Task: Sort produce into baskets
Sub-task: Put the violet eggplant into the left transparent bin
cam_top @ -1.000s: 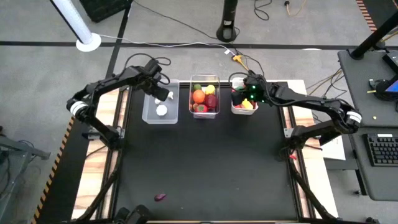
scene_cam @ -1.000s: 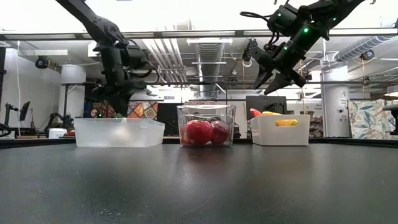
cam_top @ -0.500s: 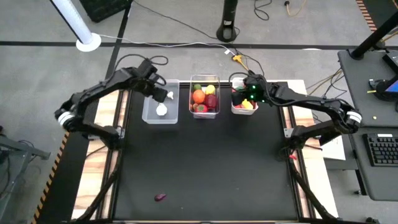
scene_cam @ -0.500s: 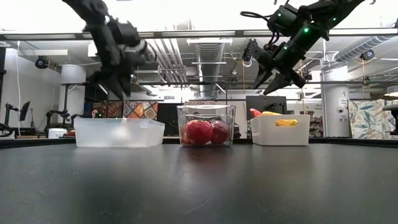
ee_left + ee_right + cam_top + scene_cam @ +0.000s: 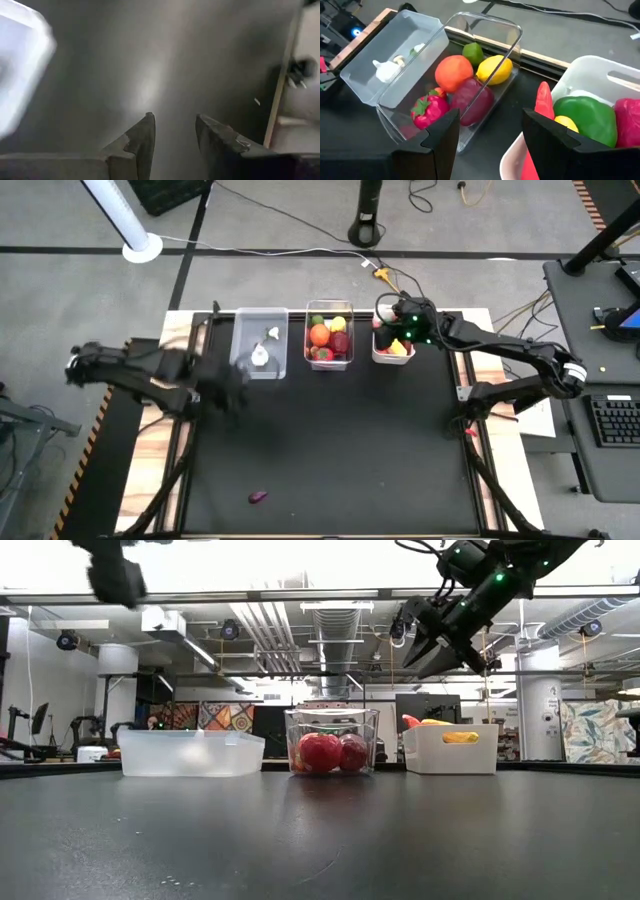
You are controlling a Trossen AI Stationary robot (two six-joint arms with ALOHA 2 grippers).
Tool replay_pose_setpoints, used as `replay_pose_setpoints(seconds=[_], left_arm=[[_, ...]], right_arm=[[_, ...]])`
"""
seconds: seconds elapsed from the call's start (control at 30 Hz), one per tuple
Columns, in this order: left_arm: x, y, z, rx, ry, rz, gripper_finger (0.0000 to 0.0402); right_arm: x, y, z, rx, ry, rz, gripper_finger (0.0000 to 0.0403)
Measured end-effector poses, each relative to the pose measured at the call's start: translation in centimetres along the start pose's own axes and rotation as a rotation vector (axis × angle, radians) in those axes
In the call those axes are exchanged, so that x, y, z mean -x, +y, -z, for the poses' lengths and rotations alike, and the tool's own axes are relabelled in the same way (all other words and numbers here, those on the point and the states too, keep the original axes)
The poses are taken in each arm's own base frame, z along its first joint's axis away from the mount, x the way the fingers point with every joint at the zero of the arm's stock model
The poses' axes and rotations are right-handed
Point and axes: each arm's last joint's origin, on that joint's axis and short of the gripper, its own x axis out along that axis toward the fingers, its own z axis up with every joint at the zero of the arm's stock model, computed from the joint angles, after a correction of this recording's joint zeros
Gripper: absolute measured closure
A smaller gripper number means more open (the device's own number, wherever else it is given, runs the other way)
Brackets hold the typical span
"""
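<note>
Left gripper (image 5: pixel 174 135) I see parted and empty above the bare worktop (image 5: pixel 150 65), right gripper (image 5: pixel 487 135) spread, holding nothing, hovering over the white basket (image 5: pixel 600 75).

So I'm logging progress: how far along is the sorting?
Nearly done. All three baskets hold produce: left basket, middle basket, white basket. Nothing is in hand: the left hand is open over bare table, the right hand open above the baskets. One purple piece is left.

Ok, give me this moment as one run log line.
left gripper open, empty | right gripper open above white bin | purple piece unsorted
</note>
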Motion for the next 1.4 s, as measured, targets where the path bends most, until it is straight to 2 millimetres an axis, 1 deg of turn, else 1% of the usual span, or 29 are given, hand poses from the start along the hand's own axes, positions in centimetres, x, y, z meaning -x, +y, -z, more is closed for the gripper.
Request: replay_pose_setpoints(seconds=[0.2, 0.37, 0.47, 0.6, 0.7, 0.87, 1.0, 1.27, 1.4], left_arm=[[-1.4, -6.5, 4.5, -0.013, 0.059, 0.063, 0.0277], [-3.7, -10.5, 7.5, 0.059, 0.124, 0.076, 0.0277], [-5.6, -12.4, 8.5, 0.084, 0.152, 0.08, 0.0277], [-8.3, -14.4, 8.9, 0.1, 0.175, 0.106, 0.0277], [-10.4, -15.3, 9.4, 0.098, 0.214, 0.103, 0.0277], [-13.0, -15.6, 10.3, 0.103, 0.29, 0.035, 0.0276], [-14.2, -15.6, 10.6, 0.093, 0.307, -0.001, 0.0265], [-15.9, -15.7, 11.1, 0.015, 0.295, -0.034, 0.0203], [-17.0, -15.6, 11.4, -0.005, 0.306, -0.061, 0.0185]], right_arm=[[0.0, 0.0, 0.0, 0.021, -0.001, -0.001, 0.02], [0.0, 0.0, 0.0, 0.052, -0.001, -0.001, 0.02], [0.0, 0.0, 0.0, 0.069, 0.0, -0.001, 0.02], [0.0, 0.0, 0.0, 0.074, 0.004, -0.009, 0.02], [0.0, 0.1, 0.0, 0.076, 0.012, -0.025, 0.02], [0.0, 0.1, 0.1, 0.092, 0.02, -0.042, 0.02], [0.0, 0.1, 0.1, 0.091, 0.023, -0.049, 0.02], [0.0, 0.1, 0.1, 0.091, 0.024, -0.051, 0.02], [0.0, 0.1, 0.1, 0.085, 0.026, -0.05, 0.02]])
